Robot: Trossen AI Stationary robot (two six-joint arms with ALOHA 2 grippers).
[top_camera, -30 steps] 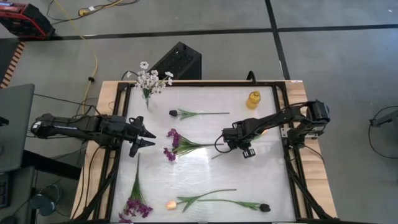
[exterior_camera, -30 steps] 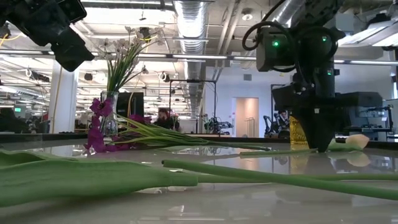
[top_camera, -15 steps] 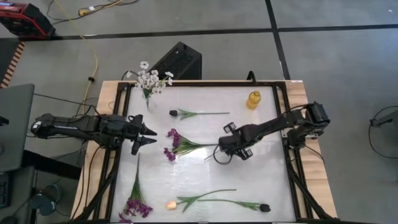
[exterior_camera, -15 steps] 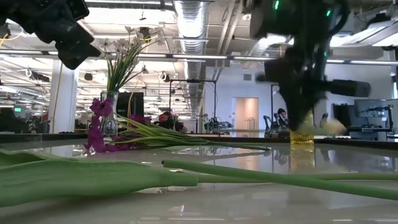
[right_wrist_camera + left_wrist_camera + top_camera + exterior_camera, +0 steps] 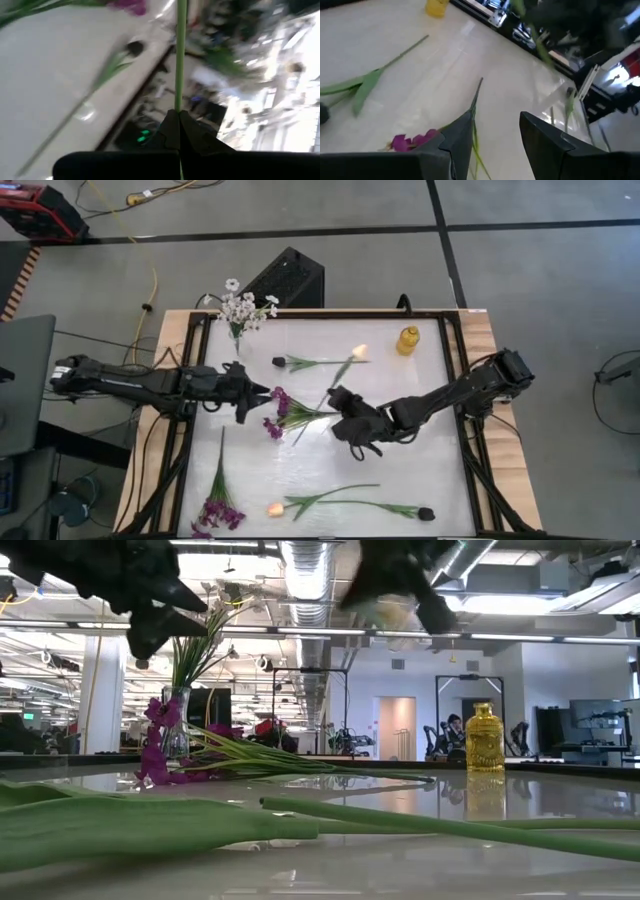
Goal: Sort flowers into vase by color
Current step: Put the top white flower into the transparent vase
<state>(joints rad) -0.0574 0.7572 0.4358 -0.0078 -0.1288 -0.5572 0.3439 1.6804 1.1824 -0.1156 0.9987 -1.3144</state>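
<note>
My right gripper [image 5: 335, 408] hangs above the table's middle, shut on a peach tulip [image 5: 352, 360] with a long green stem. My left gripper [image 5: 262, 394] stands open, nothing between its fingers, just left of a purple sprig [image 5: 280, 408] that lies flat on the white table [image 5: 420, 460]. That sprig also shows below its fingers [image 5: 412, 140]. At the far left, white flowers stand in a glass vase [image 5: 240, 320]. A yellow vase [image 5: 407, 340] stands at the far right. My right gripper pinches the tulip's stem [image 5: 179, 97] between its two shut fingers, about midway along it. The fingers come nearly level from the table's right. The tulip is lifted clear, with its bud [image 5: 360, 352] toward the far edge and its cut end [image 5: 298, 440] toward the near edge.
A dark-budded flower [image 5: 300, 362] lies near the far edge. Along the near edge lie a purple sprig [image 5: 215, 508], a second peach tulip [image 5: 290, 505] and another dark-budded flower [image 5: 400, 510]. A black box [image 5: 285, 278] stands beyond the far edge.
My right gripper has risen from the table with the tulip and gone toward the table's left, tipping from pointing down to nearly level and rolling. The tulip is lifted clear, its bud swung toward the far edge. My left gripper has moved toward the purple sprig.
</note>
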